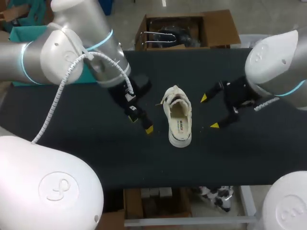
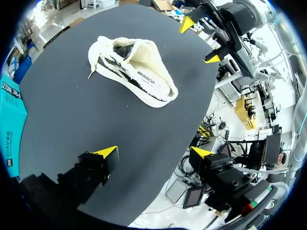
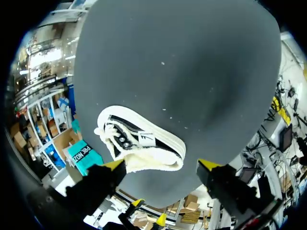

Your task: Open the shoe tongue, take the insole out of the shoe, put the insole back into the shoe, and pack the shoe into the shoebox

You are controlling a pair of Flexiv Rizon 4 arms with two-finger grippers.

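Observation:
A white sneaker (image 1: pixel 178 117) with black side stripes lies mid-table, heel toward the front edge. Its tongue (image 1: pixel 171 95) is pulled up toward the toe, and a pale insole (image 1: pixel 180 125) shows inside the wide opening. My left gripper (image 1: pixel 145 109) hovers just left of the shoe, open and empty; in its own view the gripper (image 2: pixel 154 152) is well short of the sneaker (image 2: pixel 136 72). My right gripper (image 1: pixel 209 111) stands open to the shoe's right, also empty. Seen from the right wrist, the sneaker (image 3: pixel 139 143) lies just ahead of the open fingers of that gripper (image 3: pixel 162 165).
A teal box (image 1: pixel 19 34) sits off the table's left side, partly behind my left arm. An open cardboard carton (image 1: pixel 192 28) with dark items stands behind the far edge. Bare black tabletop (image 1: pixel 230 158) surrounds the shoe.

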